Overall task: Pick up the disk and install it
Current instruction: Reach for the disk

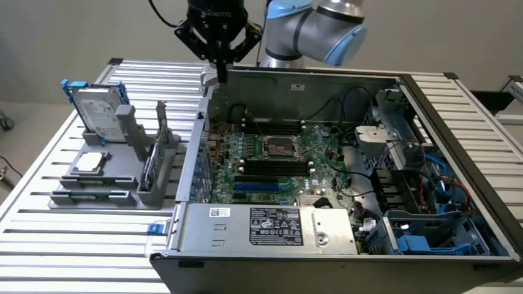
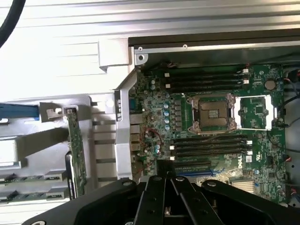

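Hovering upper-centre in the exterior view, the black gripper (image 1: 219, 61), fingers together and empty, could clip the grey metal computer case (image 1: 294, 86) rim when swinging towards the silver-grey, blue-framed disk (image 1: 98, 113) at left.

Slatted metal table (image 1: 65, 245): open computer case (image 1: 327, 275), grey parts rack (image 1: 90, 199) beside.

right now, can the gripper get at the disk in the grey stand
Probably yes. The disk stands upright in the grey stand with its top edge bare, nothing above it; the gripper hangs shut over the corner of the computer case.
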{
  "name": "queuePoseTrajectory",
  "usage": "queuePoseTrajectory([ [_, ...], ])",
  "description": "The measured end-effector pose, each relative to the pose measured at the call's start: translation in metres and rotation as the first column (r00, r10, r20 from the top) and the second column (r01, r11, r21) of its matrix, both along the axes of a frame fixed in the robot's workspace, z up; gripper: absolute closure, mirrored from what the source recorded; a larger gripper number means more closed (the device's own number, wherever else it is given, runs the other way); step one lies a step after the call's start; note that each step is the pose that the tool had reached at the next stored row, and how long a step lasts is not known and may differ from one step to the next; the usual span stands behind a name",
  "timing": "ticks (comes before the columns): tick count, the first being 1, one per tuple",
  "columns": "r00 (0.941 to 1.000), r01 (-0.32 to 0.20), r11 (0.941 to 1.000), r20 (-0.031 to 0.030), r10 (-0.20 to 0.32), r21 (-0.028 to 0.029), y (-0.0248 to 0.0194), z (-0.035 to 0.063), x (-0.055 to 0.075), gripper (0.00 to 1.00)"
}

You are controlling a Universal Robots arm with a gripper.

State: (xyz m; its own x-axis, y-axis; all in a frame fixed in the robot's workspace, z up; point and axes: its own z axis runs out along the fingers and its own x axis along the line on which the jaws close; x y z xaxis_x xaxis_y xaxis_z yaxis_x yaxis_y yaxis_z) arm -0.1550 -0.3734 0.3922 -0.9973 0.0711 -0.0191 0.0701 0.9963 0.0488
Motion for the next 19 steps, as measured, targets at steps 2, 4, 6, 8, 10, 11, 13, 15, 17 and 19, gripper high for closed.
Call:
queuePoseTrajectory([
  [2, 1.0, 0.0, 1.0, -0.0002, 0.0, -0.0001, 0.0041, 0.0, -0.009, 0.89],
  [4, 1.0, 0.0, 1.0, -0.0002, 0.0, -0.0001, 0.0082, -0.0002, -0.018, 0.89],
  [6, 1.0, 0.0, 1.0, -0.0001, 0.0, 0.0, 0.0116, -0.0004, -0.027, 0.89],
  [8, 1.0, 0.0, 1.0, -0.0001, 0.0, 0.0, 0.0144, -0.0006, -0.036, 0.89],
  [10, 1.0, 0.0, 1.0, -0.0001, 0.0, -0.0001, 0.0168, -0.0008, -0.045, 0.89],
  [11, 1.0, 0.0, 1.0, -0.0001, 0.0, 0.0, 0.0179, -0.001, -0.05, 0.89],
  [13, 1.0, 0.0, 1.0, -0.0001, 0.0, 0.0, 0.0203, -0.0012, -0.059, 0.89],
  [15, 1.0, 0.0, 1.0, -0.0001, 0.0, 0.0, 0.0227, -0.0015, -0.068, 0.89],
  [17, 1.0, 0.0, 1.0, -0.0001, 0.0, -0.0001, 0.0251, -0.0018, -0.077, 0.89],
  [19, 1.0, 0.0, 1.0, -0.0001, 0.0, 0.0, 0.0275, -0.0021, -0.086, 0.89],
])
